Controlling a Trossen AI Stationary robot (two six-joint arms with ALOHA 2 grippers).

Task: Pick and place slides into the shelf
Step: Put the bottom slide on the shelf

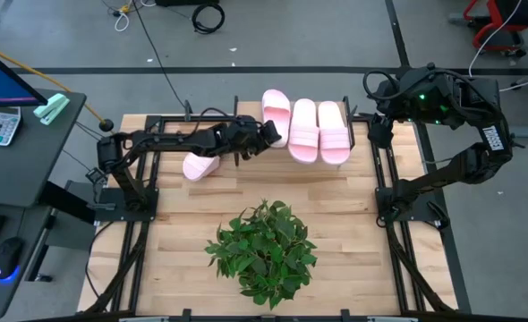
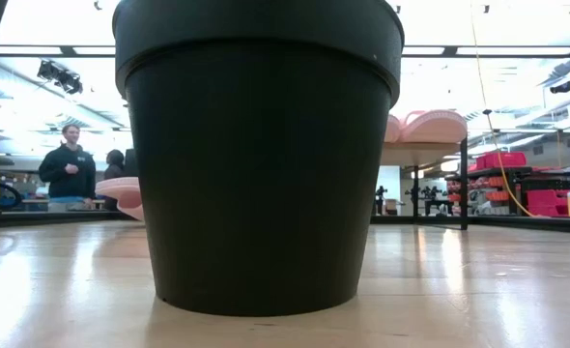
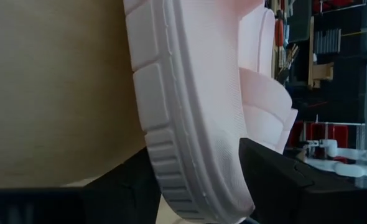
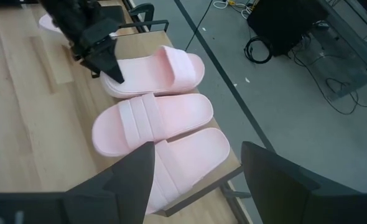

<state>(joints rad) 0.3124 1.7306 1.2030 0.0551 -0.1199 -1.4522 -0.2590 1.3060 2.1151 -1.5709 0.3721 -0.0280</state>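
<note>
Jaws on my left gripper [image 1: 266,136] sit either side of the heel end of the third slide [image 1: 276,116], and from the left wrist view I cannot tell whether they are pinching its sole or just clear of it. That slide lies on the shelf [image 4: 208,180] at the far side of the bench [image 1: 201,201], leftmost of three, touching the middle slide [image 1: 303,131], which touches the right-hand slide [image 1: 335,132]. They sit side by side, I judge, so that four fit across the plank, and the open space is on the left. The fourth slide [image 1: 198,166] rests on the bench near the left arm's forearm, off the shelf, so I reckon one placement remains. My right gripper [image 4: 199,180] waits above the shelf's right end with its jaws apart and nothing between them. Nearer me stands a potted plant [image 1: 262,249], clear of the work.
</note>
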